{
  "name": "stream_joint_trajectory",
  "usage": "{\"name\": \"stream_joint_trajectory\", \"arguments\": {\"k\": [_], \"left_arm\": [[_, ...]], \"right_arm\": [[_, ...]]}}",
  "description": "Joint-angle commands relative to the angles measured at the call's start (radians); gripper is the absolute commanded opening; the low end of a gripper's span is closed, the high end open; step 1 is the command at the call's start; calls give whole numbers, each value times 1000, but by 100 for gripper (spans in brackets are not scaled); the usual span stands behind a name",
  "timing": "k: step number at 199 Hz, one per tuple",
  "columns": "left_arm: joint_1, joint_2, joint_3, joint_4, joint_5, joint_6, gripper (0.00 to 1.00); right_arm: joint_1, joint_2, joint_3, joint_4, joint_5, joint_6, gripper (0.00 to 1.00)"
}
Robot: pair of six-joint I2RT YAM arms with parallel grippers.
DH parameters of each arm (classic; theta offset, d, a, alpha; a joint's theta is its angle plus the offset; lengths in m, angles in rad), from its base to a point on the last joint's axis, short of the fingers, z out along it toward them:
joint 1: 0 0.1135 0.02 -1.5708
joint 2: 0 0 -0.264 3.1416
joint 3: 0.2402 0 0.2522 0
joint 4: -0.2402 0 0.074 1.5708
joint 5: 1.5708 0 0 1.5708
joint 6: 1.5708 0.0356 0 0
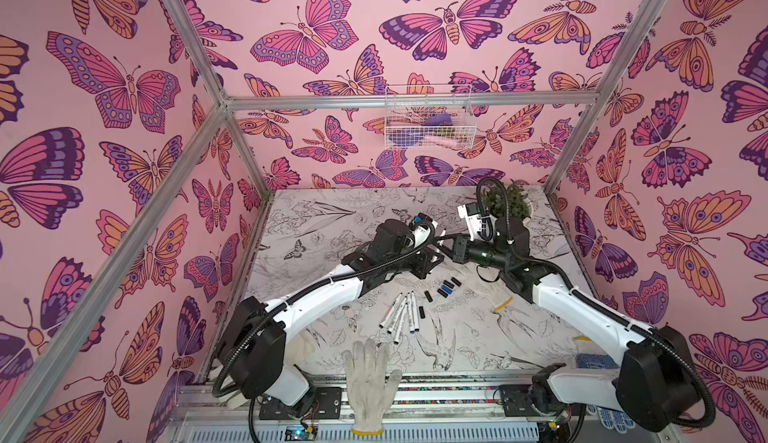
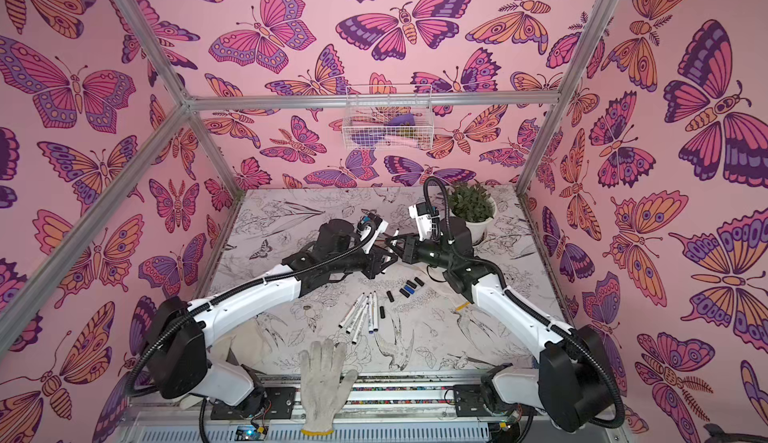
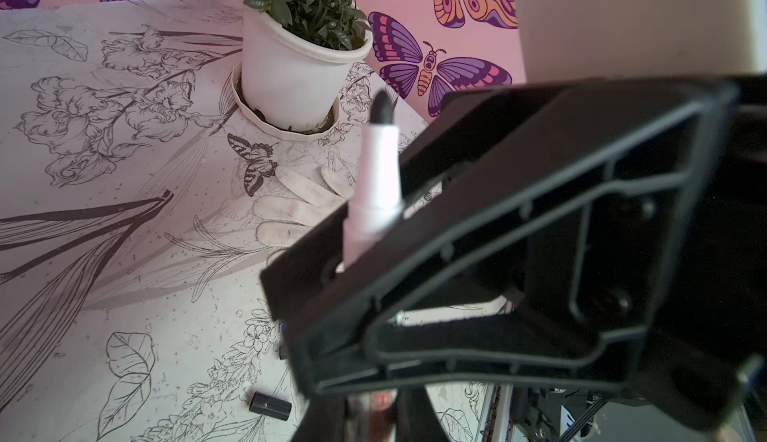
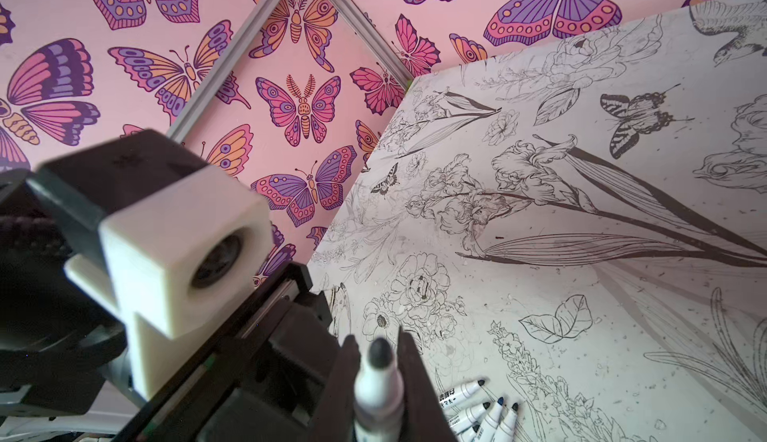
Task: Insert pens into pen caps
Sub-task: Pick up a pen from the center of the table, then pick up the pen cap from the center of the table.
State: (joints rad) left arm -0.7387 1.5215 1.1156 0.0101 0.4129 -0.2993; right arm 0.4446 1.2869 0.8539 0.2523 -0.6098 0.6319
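Six pens in all: 1 in the air, 5 on the worktop [image 1: 332,233]. The held pen [image 2: 395,236] stood roughly upright, black tip up and bare, above the middle of the worktop where the two arms met. The right gripper [image 4: 378,350] had its fingers [image 4: 413,382] clamped on the barrel just below the tip. The left gripper [image 2: 386,257] was closed too, and in the left wrist view the same barrel ran down between its fingers (that part was dark and blurred, so this grip showed less plainly). The 5 loose pens [image 1: 398,315] lay side by side in a rough fan nearer the front, tips uncovered. Pen caps [image 1: 451,285]: 6, none on a pen. Of these, 4 were bunched just right of the loose pens, incl. the 1 blue cap [image 2: 408,291], and 2 black ones lay apart btw. that bunch and the pens. Also there: 1 potted plant [image 2: 471,204] at the back right, 1 wire basket [image 1: 428,116] on the back wall, and 1 white glove [image 1: 370,374] at the front edge.
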Motion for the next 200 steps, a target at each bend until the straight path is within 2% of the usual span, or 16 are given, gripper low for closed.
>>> {"name": "stream_joint_trajectory", "arguments": {"k": [1,16,27,40,63,94,112,133,156,174,200], "left_arm": [[1,11,-16,-9,2,-29,0],[1,4,-26,-9,-20,-44,0],[2,-3,-39,-6,-49,-64,0],[8,-16,-61,-1,-96,-94,0],[33,-38,-113,0,-150,-136,0],[80,-77,-190,-9,-200,-192,0],[91,-94,-213,-13,-189,-168,0],[89,-101,-209,-39,-151,-129,0],[88,-111,-218,-50,-167,-127,0],[88,-119,-227,-53,-181,-130,0],[86,-127,-231,-54,-186,-129,0]], "right_arm": [[-17,-42,-6,71,16,26,0],[-21,-53,-8,59,28,16,7],[-22,-67,-8,39,51,7,33],[-22,-95,-17,16,94,-11,51],[-45,-169,-45,-45,238,-17,65],[-73,-248,-60,-225,492,-64,65],[-72,-212,-39,-370,528,-161,59],[-62,-90,26,-567,511,-270,57],[-19,65,120,-761,592,-355,56],[3,183,195,-865,650,-381,55],[23,321,270,-921,696,-400,52]]}}
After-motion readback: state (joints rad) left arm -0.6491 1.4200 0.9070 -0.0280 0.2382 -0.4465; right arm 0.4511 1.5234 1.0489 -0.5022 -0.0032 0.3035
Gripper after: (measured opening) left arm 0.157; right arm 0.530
